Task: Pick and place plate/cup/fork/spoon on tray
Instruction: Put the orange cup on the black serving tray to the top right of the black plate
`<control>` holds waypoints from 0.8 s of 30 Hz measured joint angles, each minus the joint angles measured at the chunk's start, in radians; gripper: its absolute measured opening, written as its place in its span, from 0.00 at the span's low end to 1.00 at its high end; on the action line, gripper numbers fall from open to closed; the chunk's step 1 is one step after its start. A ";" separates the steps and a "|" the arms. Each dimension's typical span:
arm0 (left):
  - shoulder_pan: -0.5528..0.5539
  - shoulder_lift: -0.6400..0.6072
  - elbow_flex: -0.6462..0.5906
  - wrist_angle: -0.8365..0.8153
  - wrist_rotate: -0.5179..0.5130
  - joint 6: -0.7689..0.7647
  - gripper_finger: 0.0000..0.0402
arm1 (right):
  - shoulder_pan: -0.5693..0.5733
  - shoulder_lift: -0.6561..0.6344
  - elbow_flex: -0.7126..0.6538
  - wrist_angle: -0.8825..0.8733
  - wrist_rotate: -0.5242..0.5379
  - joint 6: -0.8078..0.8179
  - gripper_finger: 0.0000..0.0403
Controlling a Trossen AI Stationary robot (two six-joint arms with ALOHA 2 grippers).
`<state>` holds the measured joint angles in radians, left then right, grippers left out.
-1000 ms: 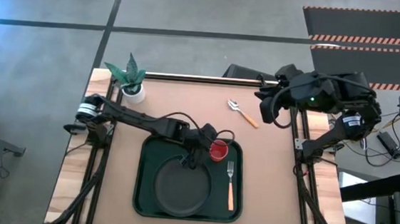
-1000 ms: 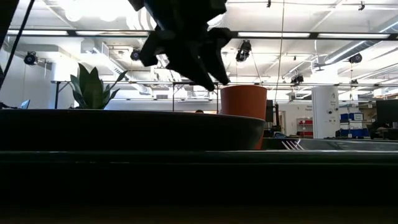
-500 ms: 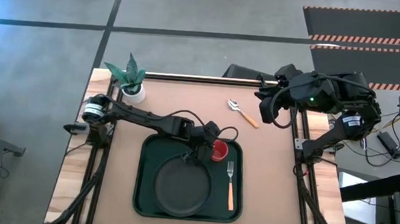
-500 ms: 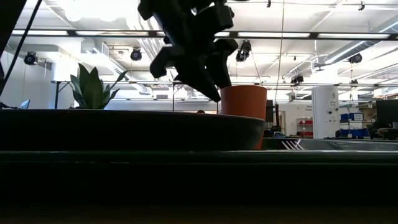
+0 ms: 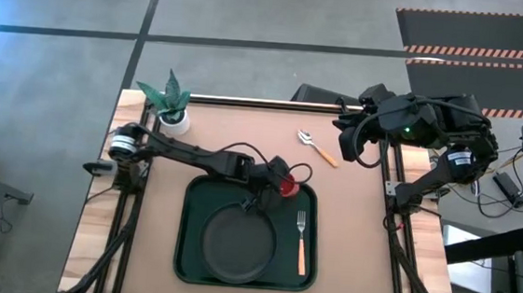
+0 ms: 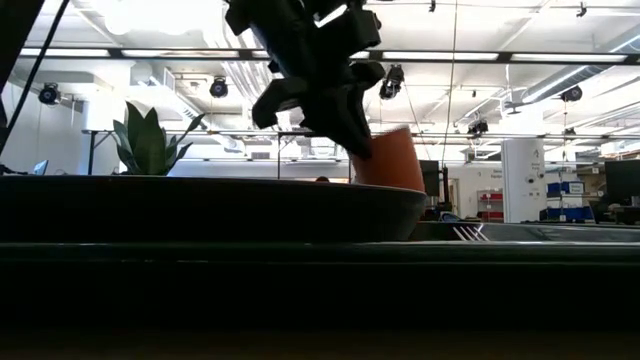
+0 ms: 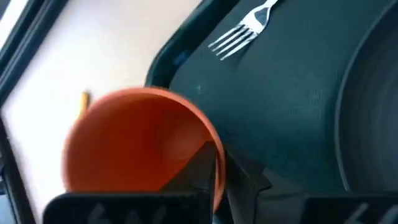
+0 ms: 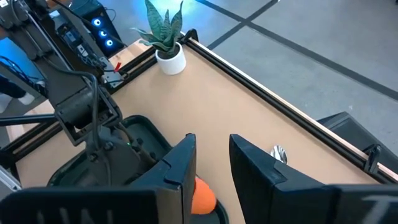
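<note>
Over the tray's (image 5: 188,253) back right corner, the left gripper (image 5: 275,187) has its jaws clamped on the tilted cup (image 5: 286,187), so I'd level it before setting it down beside the fork (image 5: 301,234).

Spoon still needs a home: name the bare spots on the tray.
Free: the tray strip beside the fork, along the near right rim. Crowded: the plate fills the middle, and the left gripper tilts the cup at the far right corner.
</note>
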<state>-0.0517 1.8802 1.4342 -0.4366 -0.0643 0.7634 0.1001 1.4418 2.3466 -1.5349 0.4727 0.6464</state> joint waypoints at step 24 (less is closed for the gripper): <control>-0.021 -0.605 -0.065 -0.878 -0.061 -0.919 0.00 | 0.000 0.000 -0.024 -0.001 0.002 -0.019 0.21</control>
<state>-0.0730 1.2756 1.3687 -1.3146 -0.1252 -0.1559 0.0998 1.4422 2.3226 -1.5357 0.4744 0.6273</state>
